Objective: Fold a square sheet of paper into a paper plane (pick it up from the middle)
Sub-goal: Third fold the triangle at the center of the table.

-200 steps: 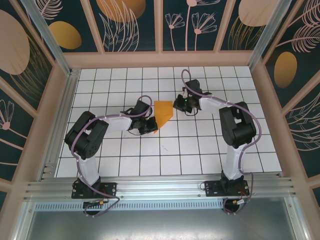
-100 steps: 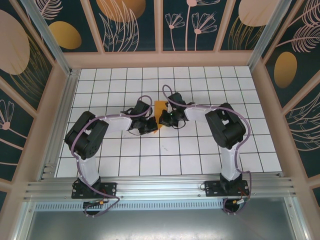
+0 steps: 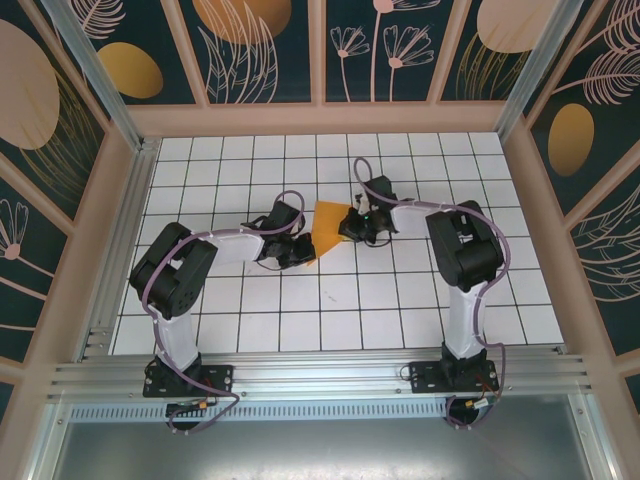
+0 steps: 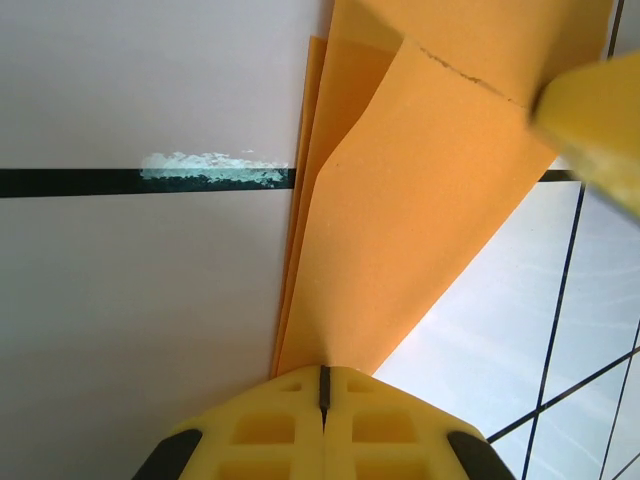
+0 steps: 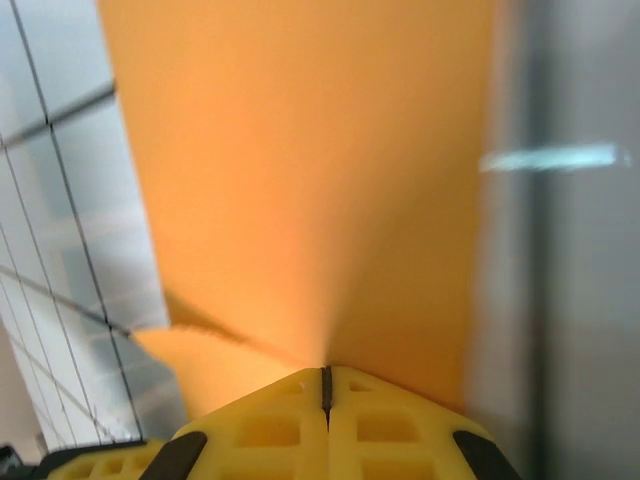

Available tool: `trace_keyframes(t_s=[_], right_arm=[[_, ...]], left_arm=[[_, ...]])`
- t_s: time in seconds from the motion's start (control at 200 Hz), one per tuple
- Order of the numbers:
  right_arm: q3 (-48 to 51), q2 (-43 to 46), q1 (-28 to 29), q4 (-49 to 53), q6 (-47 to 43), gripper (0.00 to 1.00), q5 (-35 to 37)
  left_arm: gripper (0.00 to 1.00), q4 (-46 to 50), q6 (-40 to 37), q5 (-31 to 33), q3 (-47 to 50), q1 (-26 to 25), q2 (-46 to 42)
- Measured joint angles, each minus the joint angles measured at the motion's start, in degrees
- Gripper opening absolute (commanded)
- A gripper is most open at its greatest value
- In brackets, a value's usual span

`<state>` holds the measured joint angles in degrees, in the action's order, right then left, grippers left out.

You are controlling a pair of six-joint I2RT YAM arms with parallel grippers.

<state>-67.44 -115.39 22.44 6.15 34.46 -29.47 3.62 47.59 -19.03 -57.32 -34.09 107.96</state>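
Spanning the gap between two pincers at mid-counter (image 3: pixel 250 322): one orange paper sheet (image 3: pixel 328 222), partly folded, layered, creased. Left pincer (image 3: pixel 298 252) is pinched shut on its near tip; right pincer (image 3: pixel 350 226) is pinched shut on its right edge. Handling, judged: light, limp, slippery, easily torn; hold at folded edges, never single plies. Open tiles all round; side walls (image 3: pixel 526 230) well apart.

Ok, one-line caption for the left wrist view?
Left pincer shut on the tip of the folded orange paper, above the white grid table.
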Motion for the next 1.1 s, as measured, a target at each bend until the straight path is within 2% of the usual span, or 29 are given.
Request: trace_keyframes(t_s=[0.12,0.305,0.465,0.64,0.916,1.101], right_arm=[[-0.13,0.07,-3.56,-0.46,-0.57,0.0,1.53],[0.94,3.15,-3.67,-0.37,-1.42,0.0,5.73],[3.96,9.4,1.09,-0.92,-1.14,0.0,6.67],[4.61,8.59,8.17,-2.05,-0.02,0.0,4.74],[4.59,3.28,7.56,-2.95,1.11,0.0,3.74],[4.42,3.06,7.28,-3.21,1.66,0.0,3.45]], left_arm=[[0.02,-0.02,0.0,0.0,0.0,0.0,-0.02],[0.02,0.0,-0.02,0.0,-0.02,0.0,-0.02],[0.03,-0.09,0.0,-0.09,-0.02,0.0,-0.02],[0.03,-0.13,0.0,-0.2,-0.02,0.0,-0.02],[0.06,1.18,0.28,0.17,-0.74,0.0,-0.37],[0.06,0.42,2.12,1.62,-0.76,0.33,-2.51]])
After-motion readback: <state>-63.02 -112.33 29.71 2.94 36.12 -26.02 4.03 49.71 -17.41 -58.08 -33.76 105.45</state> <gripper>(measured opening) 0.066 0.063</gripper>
